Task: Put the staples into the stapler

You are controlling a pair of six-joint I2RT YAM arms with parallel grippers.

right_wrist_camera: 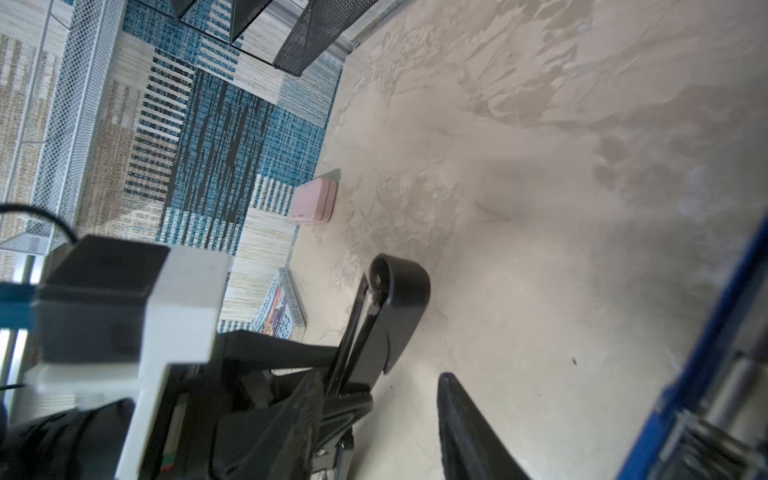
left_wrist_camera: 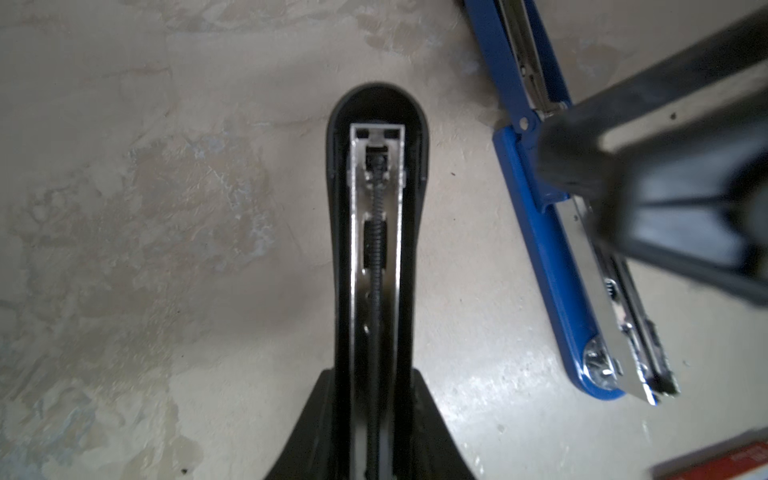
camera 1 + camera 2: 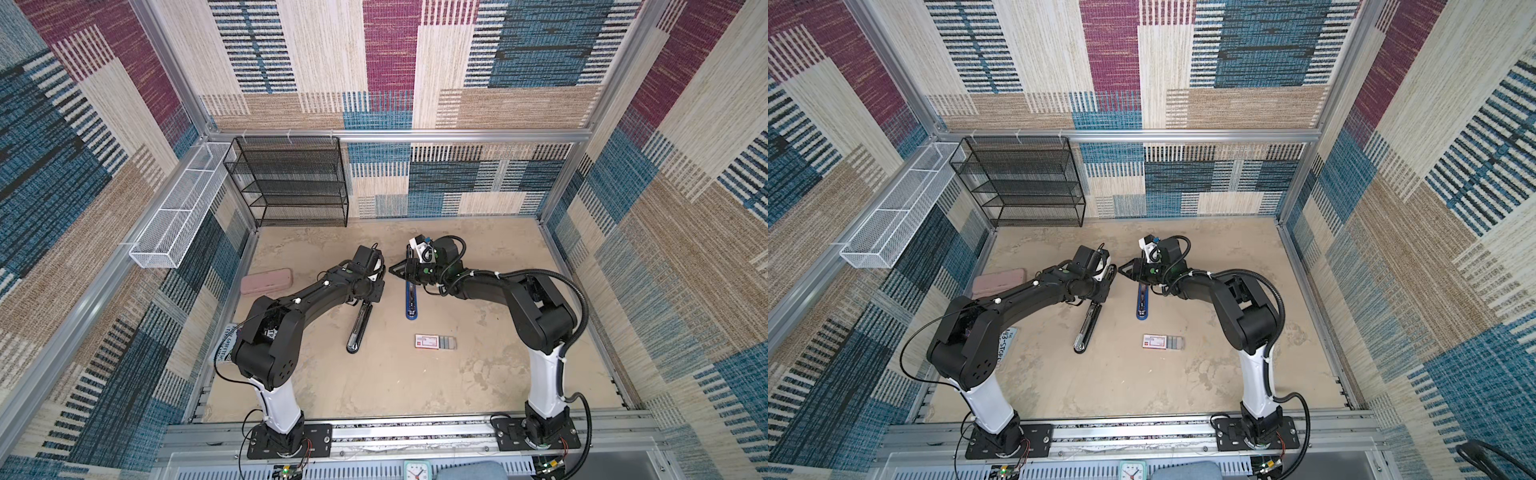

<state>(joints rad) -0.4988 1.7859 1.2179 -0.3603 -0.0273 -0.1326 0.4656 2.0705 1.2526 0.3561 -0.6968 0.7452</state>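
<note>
Black stapler (image 2: 376,99) of smooth plastic (shiny metal channel (image 2: 355,249) inside); tabletop (image 2: 166,208) matt

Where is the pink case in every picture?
In a top view: the pink case lies left of and beyond the black stapler.
In a top view: the pink case sits in the same place, left of the black stapler.
Left wrist view: not in it.
Right wrist view: the pink case shows end-on, beyond the black stapler's rounded end.
Shared landmark: the black stapler shows in all four.
</note>
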